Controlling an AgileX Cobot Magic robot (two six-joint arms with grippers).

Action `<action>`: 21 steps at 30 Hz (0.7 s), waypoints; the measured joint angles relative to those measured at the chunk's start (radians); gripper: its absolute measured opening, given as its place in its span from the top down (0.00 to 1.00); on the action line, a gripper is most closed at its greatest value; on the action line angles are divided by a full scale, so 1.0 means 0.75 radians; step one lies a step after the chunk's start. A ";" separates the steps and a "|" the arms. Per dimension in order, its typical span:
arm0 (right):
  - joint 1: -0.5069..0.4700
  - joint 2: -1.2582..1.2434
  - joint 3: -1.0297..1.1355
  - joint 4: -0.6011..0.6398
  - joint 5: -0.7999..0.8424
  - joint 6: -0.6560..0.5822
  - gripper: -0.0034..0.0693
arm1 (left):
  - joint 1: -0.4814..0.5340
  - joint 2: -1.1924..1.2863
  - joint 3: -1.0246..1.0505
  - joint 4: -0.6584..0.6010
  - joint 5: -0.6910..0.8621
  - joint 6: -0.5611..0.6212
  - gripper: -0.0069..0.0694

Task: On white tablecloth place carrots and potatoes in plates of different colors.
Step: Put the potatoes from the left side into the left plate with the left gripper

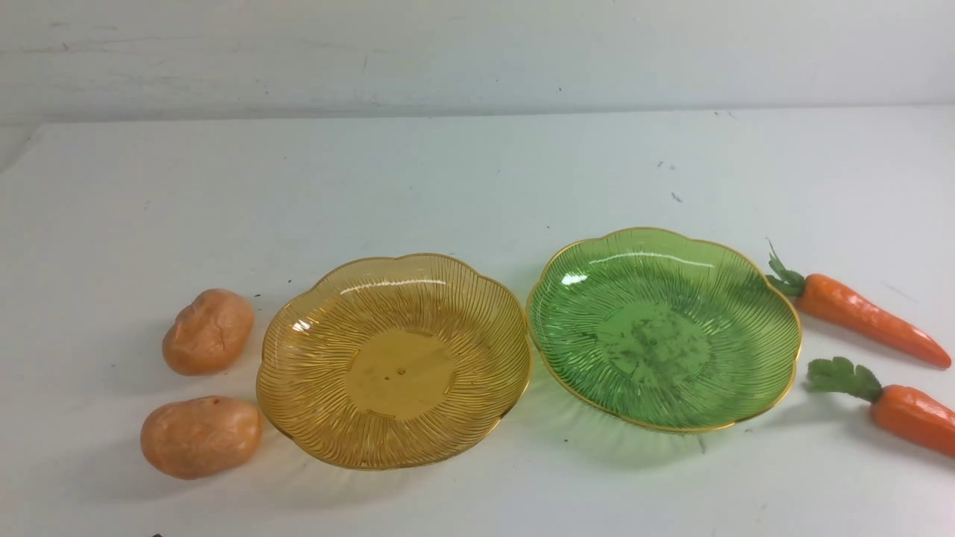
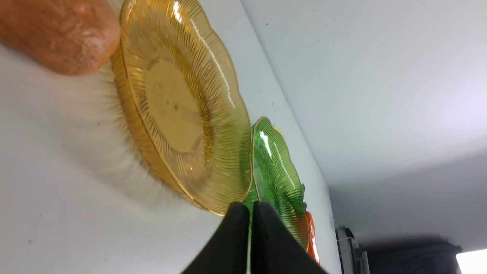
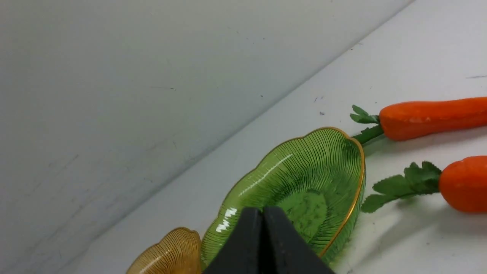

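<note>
**Ann:** Here's the tablecloth (image 1: 477, 171), running back to a pale wall (image 1: 477, 52). Two plates sit side by side in the middle: the amber plate (image 1: 393, 361) on the left, the green plate (image 1: 663, 330) on the right and a touch farther back.

**Ben:** Their rims come so close that I can't tell whether they touch. All four vegetables lie on the cloth, outside the plates.

**Ann:** The potatoes are over on the left. The far potato (image 1: 208, 331) sits just beside the amber plate with a sliver of cloth between them. The near potato (image 1: 201, 436) is tight against that plate's near-left edge.

**Ben:** The carrots are on the right. The far carrot (image 1: 865, 317) has its leaves right at the green plate's right rim, and its tip points right and toward us. The near carrot (image 1: 914, 418) also aims its leaves at that plate but lies a little apart from it, and its body runs off the right edge of the front view.

**Ann:** Neither arm shows from the front, so let's go to the wrist cameras.

**Ben:** The left gripper (image 2: 250, 207) is clenched, its black fingers pressed together with nothing between them. Past its tips are the amber plate, then the green one behind it. A potato bulges in close at one corner, but I can't say which potato it is.

**Ann:** It's the same on the other side. The right gripper (image 3: 262, 211) is clamped tight on nothing. The green plate lies just beyond its tips, both carrots are off to the side, and a corner of the amber plate peeks in.
</note>
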 joint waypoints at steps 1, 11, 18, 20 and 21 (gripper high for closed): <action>0.000 0.000 0.000 0.042 -0.085 0.000 0.97 | 0.000 0.000 0.002 -0.006 -0.034 0.045 0.91; 0.000 0.056 -0.393 0.041 -0.132 -0.213 0.97 | 0.000 0.129 -0.277 0.010 -0.047 0.375 0.91; 0.000 0.553 -0.820 -0.274 0.733 -0.282 0.97 | 0.000 0.862 -0.802 0.579 0.867 0.545 0.91; 0.000 0.718 -0.873 -0.415 1.023 -0.267 0.97 | 0.000 1.041 -0.913 0.772 1.041 0.582 0.91; 0.000 0.779 -0.883 -0.463 1.108 -0.264 0.97 | 0.000 1.122 -0.979 0.860 1.107 0.602 0.91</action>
